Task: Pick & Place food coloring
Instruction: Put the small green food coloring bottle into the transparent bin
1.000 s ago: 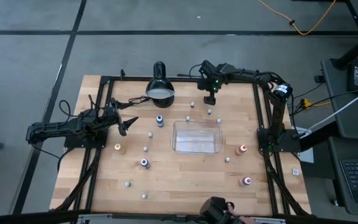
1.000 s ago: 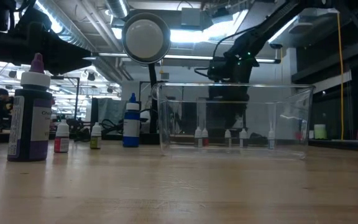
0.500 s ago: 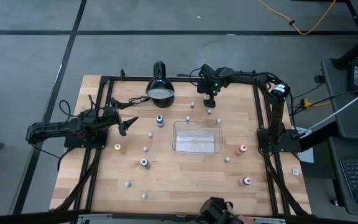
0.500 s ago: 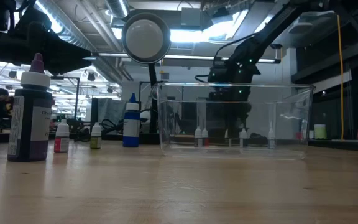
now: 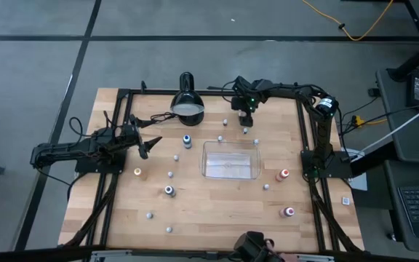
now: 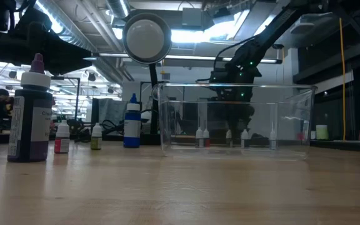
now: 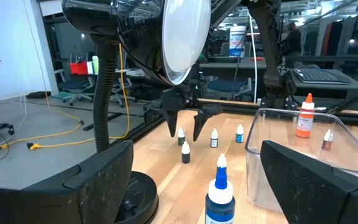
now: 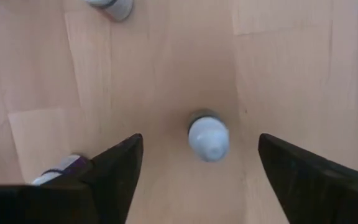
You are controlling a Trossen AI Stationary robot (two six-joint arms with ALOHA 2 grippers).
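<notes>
The right gripper [image 8: 194, 163], jaws spread, straddled a small upright bottle [image 8: 208, 137] at the table's [image 5: 217, 211] twelve o'clock edge: probably light, rigid, tippy; best pinched mid-body.

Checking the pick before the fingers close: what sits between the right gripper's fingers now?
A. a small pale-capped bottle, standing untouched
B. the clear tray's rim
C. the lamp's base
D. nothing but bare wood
A: the right wrist view shows the small pale-capped bottle upright on the wood between the spread fingers of the right gripper, neither touching it.
</notes>
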